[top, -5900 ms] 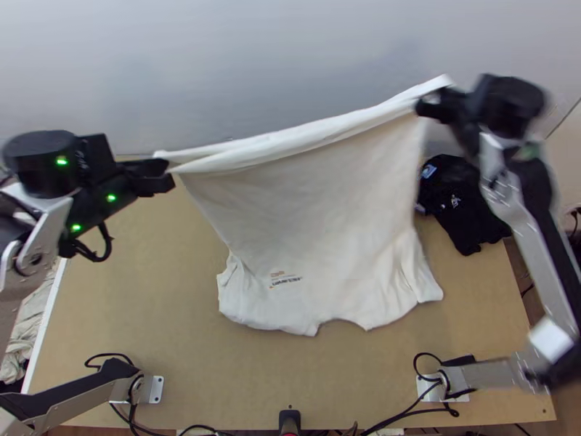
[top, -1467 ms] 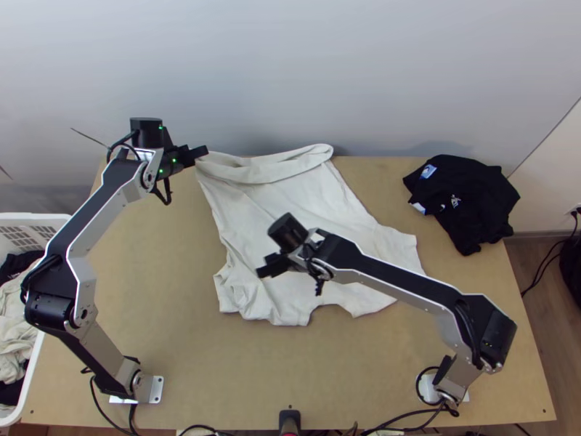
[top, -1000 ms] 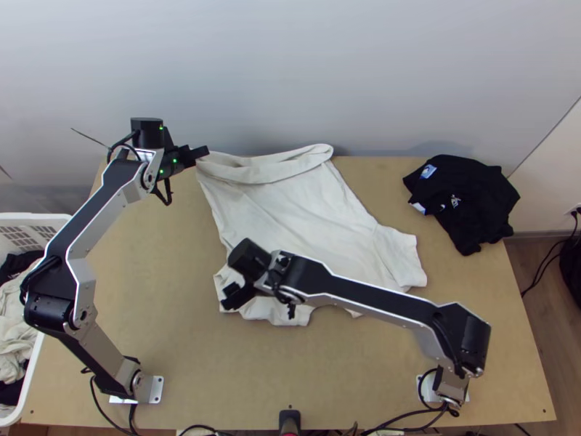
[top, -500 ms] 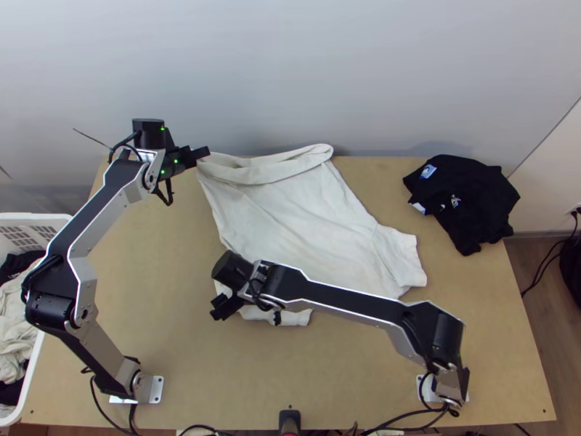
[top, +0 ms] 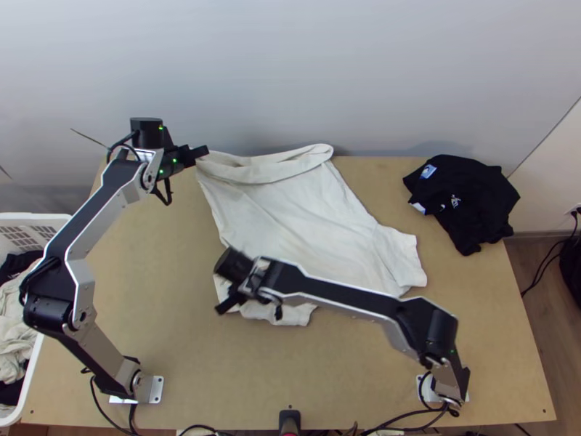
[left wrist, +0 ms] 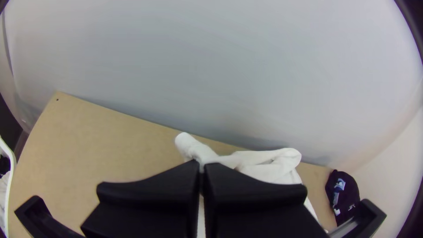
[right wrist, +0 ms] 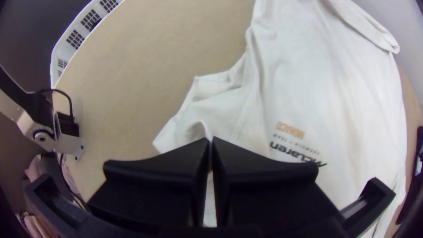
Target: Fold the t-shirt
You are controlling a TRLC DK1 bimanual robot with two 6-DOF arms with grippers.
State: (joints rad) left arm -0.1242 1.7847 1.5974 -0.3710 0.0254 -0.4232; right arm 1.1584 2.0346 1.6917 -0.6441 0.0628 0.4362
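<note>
Orange and black lettering (right wrist: 296,151) on white t-shirt (top: 290,211); pale print (top: 455,201), black garment (top: 483,182)

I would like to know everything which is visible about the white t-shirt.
The white t-shirt looks like soft, matte fabric, with orange and dark print. It lies mostly spread on the table, its far end loosely turned over. The left end effector is shut on a far corner; the right end effector pinches the creased sleeve at the top view's left.

White t-shirt (top: 298,218) lies spread on the table (top: 160,269), far edge (top: 272,168) apparently folded.
</note>
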